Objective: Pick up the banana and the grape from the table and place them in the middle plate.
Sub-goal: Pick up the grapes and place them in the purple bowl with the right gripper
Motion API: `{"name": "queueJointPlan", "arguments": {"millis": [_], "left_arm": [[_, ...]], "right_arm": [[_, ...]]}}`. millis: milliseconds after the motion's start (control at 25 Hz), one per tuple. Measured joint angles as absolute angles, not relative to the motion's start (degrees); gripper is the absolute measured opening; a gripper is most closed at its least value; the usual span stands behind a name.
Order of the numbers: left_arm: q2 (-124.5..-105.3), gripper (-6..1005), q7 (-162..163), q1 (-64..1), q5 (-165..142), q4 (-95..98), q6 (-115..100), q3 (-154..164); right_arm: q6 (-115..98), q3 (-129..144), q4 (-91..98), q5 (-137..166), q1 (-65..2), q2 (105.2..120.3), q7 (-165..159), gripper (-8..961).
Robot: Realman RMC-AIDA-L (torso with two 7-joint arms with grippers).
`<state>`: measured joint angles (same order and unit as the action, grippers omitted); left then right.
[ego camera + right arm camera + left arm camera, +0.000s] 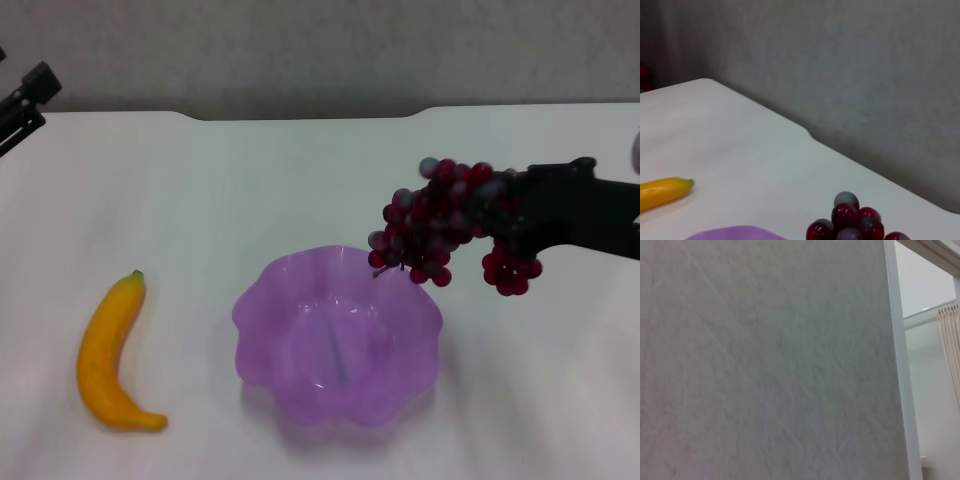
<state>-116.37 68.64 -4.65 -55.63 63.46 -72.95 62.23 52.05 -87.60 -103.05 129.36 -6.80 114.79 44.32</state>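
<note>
Our white surface point(300, 180) carries the middle plate point(337, 340) at centre and the banana point(108, 355) well to its left. Our right pincer point(500, 215) is clamped on the grape point(440, 225), which hangs in the air at the plate's far right rim. We should carry it further over the bowl's hollow, lower, then release so no cluster catches the scalloped edge. The left pincer point(22, 100) sits at the far left; we cannot tell whether it is open or closed.
</note>
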Motion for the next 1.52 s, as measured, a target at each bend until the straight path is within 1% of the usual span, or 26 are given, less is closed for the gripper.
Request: {"name": "queueJointPlan", "arguments": {"millis": [1520], "left_arm": [[-116.37,755,68.8,-4.48,-55.63,63.55,-72.95,62.22]], "right_arm": [[54.57,-76.77,-105.15,134.07,-8.53,114.61,45.49,332]]}}
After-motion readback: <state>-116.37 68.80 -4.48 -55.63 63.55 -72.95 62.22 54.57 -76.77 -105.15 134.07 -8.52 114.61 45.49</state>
